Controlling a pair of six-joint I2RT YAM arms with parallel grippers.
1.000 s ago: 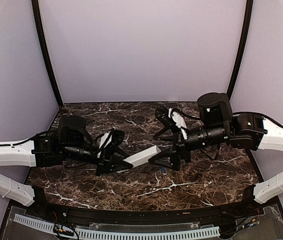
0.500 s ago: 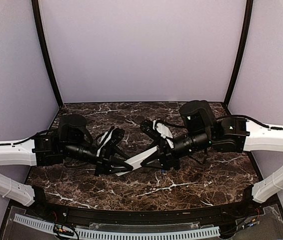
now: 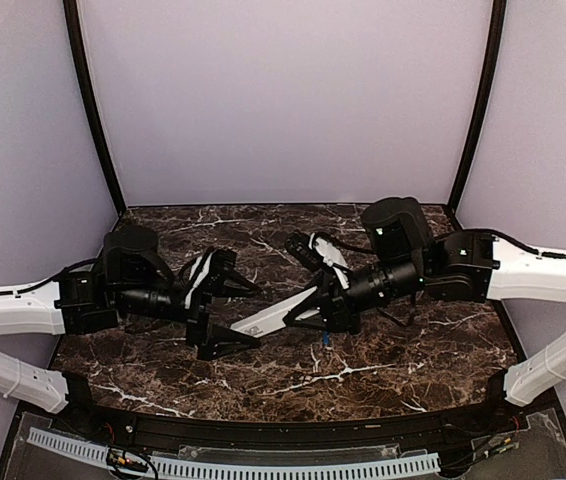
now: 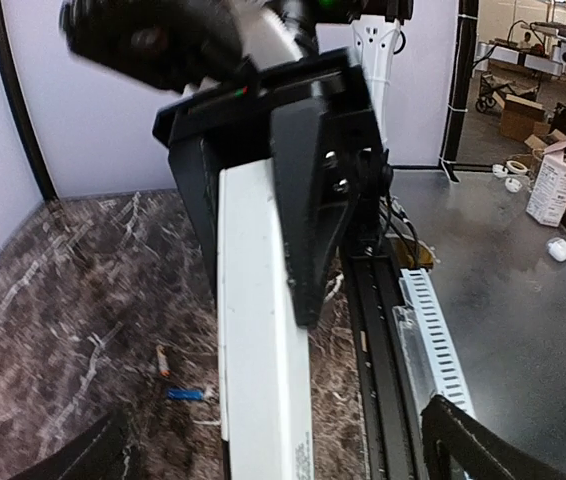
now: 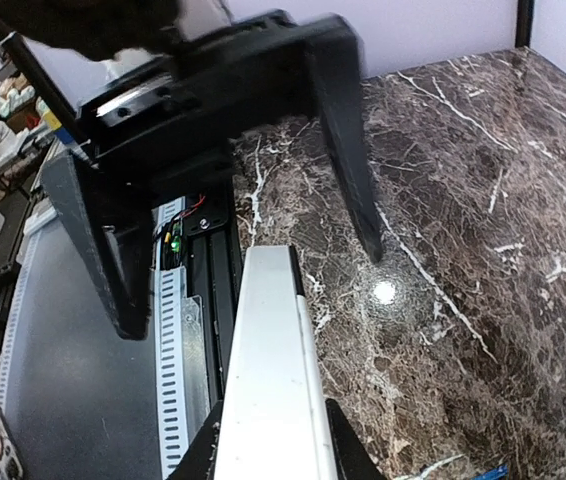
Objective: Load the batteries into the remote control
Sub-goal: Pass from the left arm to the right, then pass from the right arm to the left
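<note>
Right gripper [image 3: 310,307]: clamped on slim white rectangular plastic remote control [image 3: 275,317].
Left gripper [image 3: 251,315]: spread wide, straddling free end.
Tip: close centred, square.

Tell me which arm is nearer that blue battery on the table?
Right: right fingers, gripping the remote control, hover high above the table, nearer the battery; left fingers stand open, farther off.

right claw [image 3: 310,309] closed on remote control [image 3: 275,318], left claw [image 3: 257,315] released
</note>
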